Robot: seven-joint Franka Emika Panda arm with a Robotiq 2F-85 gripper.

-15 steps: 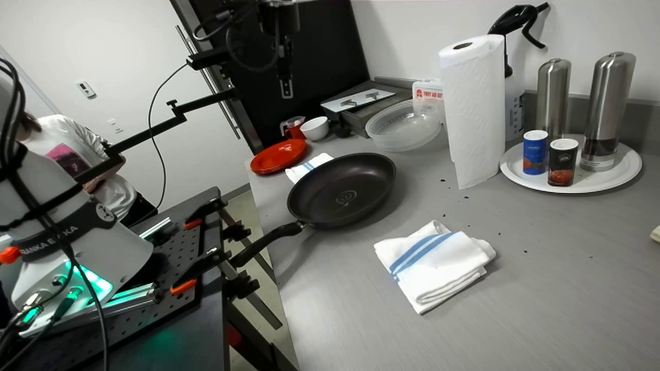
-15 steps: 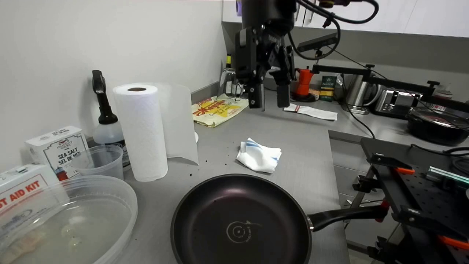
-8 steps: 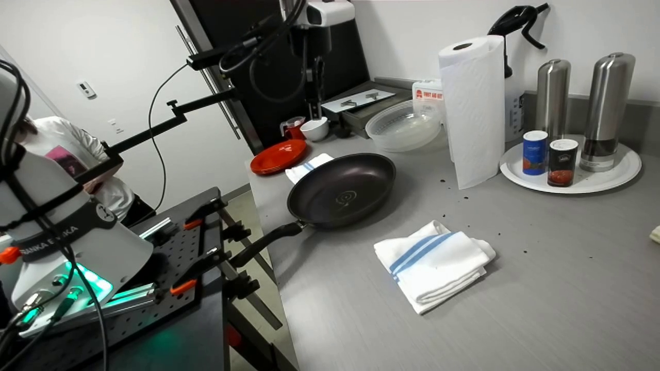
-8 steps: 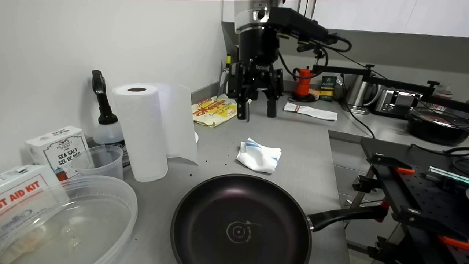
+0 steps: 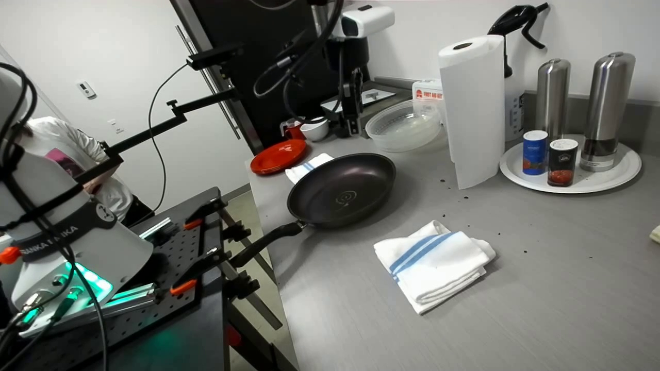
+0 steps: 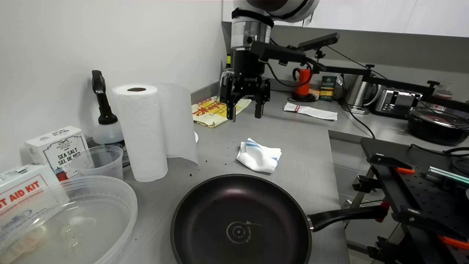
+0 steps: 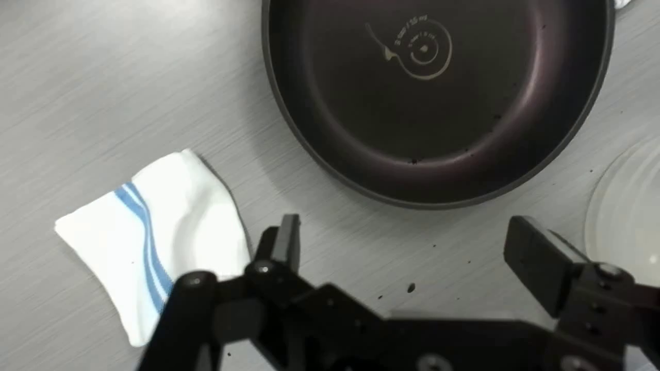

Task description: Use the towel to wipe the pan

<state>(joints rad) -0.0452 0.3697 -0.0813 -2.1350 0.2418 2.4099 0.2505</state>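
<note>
pan [image 5: 343,190]: black, long-handled, on the gray counter [image 5: 557,309]
towel [image 5: 435,268]: white with blue stripes, folded, apart from the pan
gripper [image 5: 355,128]: in the air, pointing down
second cloth [image 5: 311,166]: partly hidden behind the pan
paper towel roll [image 5: 475,113]: upright
plate [image 5: 598,181]: holds steel cylinders [image 5: 607,108] and canisters [image 5: 534,152]

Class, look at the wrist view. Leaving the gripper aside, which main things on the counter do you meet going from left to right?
Striped white towel → black frying pan → clear round container, cut off by the picture's right edge.
</note>
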